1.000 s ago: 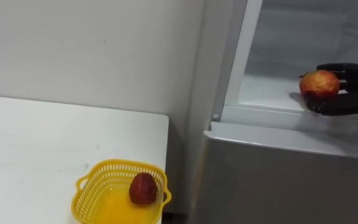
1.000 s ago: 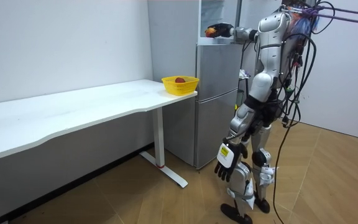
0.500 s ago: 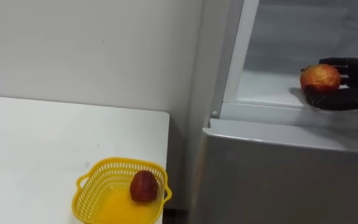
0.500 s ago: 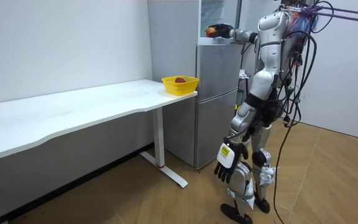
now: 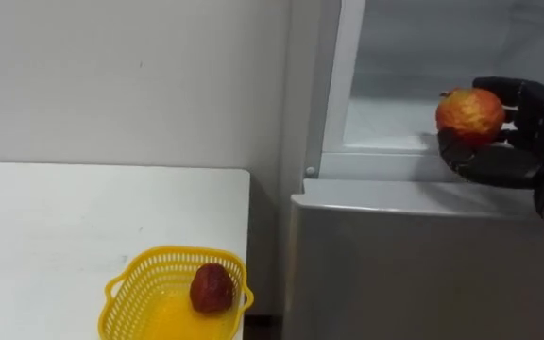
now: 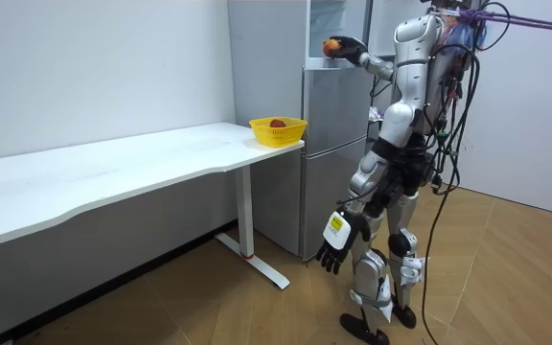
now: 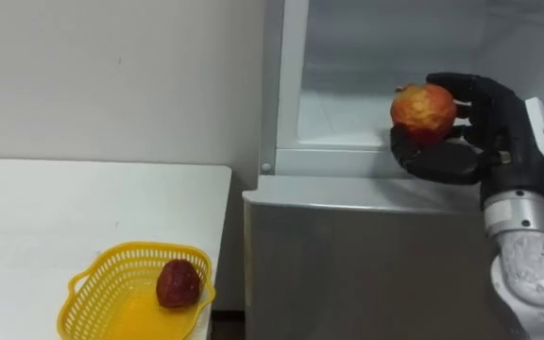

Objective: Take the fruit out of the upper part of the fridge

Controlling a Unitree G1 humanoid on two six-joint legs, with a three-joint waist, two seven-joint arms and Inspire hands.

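Apple [image 5: 469, 114] cupped in right hand [image 5: 501, 162], before open upper fridge [image 5: 385, 57]

I see a mottled red-yellow apple [image 5: 469, 113], a black right hand [image 5: 501, 166], a grey fridge [image 5: 414, 269]; left of the fridge, a yellow latticed basket [image 5: 172, 253], dark-red fruit [image 5: 212, 288].

- No text, number, brand or sign is showing legibly on anything in these views.
- The small pale tag at the back of the left hand [image 6: 333, 253], hanging by the robot's side in the room view, is showing too small for any print on it to be made out.
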